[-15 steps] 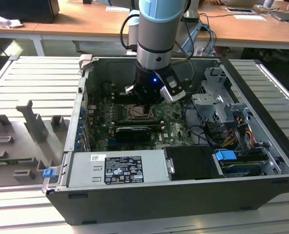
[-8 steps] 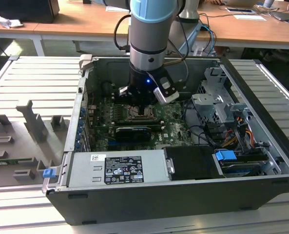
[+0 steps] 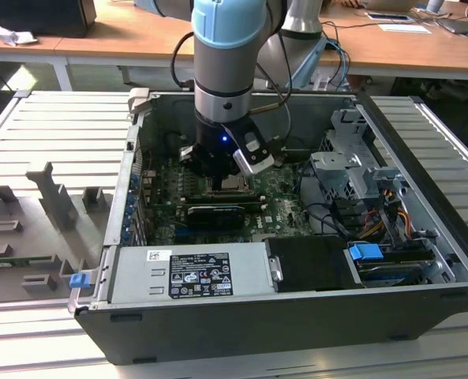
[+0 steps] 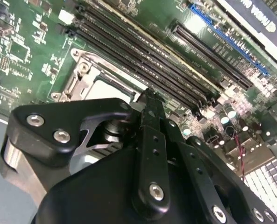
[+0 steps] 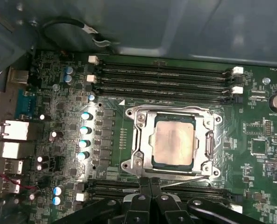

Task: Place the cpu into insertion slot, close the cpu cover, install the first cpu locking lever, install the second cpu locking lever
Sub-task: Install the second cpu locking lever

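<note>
In the first wrist view the cpu [image 5: 174, 142], a pale silvery square, lies in the insertion slot [image 5: 129, 165]. The cpu cover [image 5: 202, 144] lies flat around it, and the chip shows through its window. My gripper [image 5: 150, 183] is at the slot's edge with its black fingers [image 5: 144, 189] shut together. A thin silvery locking lever [image 5: 187, 179] slants away right beside the fingertips. The second wrist view shows the gripper [image 4: 148, 97] above the cover [image 4: 89, 70] and cpu [image 4: 109, 88]. In the exterior view the gripper [image 3: 218, 175] hangs over the socket [image 3: 235, 186] inside the computer case.
Black memory slots [image 5: 166, 77] run along both sides of the socket, with capacitors [image 5: 84, 129] beside it. The case walls [image 3: 135, 150], a power supply [image 3: 198, 272], a graphics card [image 3: 214, 213], a drive cage [image 3: 348, 170] and cables [image 3: 376, 213] surround the board.
</note>
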`<move>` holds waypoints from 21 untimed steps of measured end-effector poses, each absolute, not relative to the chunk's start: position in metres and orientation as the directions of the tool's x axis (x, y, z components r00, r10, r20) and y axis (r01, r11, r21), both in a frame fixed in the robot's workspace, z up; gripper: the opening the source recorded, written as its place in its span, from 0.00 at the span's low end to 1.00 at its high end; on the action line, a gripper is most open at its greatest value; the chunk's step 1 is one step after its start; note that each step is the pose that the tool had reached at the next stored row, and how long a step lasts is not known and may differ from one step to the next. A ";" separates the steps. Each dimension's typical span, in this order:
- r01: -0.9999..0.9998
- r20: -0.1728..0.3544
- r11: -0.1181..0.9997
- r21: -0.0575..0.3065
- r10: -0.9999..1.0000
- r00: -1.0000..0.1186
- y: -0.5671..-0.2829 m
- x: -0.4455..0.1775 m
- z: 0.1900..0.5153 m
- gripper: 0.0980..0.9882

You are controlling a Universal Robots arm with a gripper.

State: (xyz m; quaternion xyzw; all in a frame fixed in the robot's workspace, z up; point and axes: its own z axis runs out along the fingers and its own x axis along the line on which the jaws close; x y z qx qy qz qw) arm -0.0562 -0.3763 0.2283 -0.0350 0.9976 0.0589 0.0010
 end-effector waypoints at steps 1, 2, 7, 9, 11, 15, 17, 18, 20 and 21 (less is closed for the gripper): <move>-0.070 -0.007 0.989 0.131 -0.069 -0.998 -0.378 -0.057 0.228 0.01; -0.070 -0.008 0.988 0.136 -0.069 -0.998 -0.380 -0.057 0.228 0.01; -0.070 -0.009 0.986 0.153 -0.069 -0.998 -0.388 -0.062 0.228 0.01; -0.070 -0.009 0.984 0.162 -0.069 -0.998 -0.388 -0.066 0.225 0.01; -0.070 -0.010 0.984 0.167 -0.069 -0.998 -0.388 -0.069 0.223 0.01; -0.070 -0.010 0.983 0.171 -0.069 -0.998 -0.388 -0.069 0.215 0.01; -0.070 -0.010 0.982 0.176 -0.069 -0.998 -0.388 -0.069 0.212 0.01; -0.070 -0.011 0.981 0.183 -0.069 -0.998 -0.388 -0.071 0.210 0.01; -0.070 -0.012 0.979 0.193 -0.069 -0.998 -0.388 -0.073 0.208 0.01; -0.070 -0.012 0.978 0.196 -0.069 -0.998 -0.388 -0.074 0.207 0.01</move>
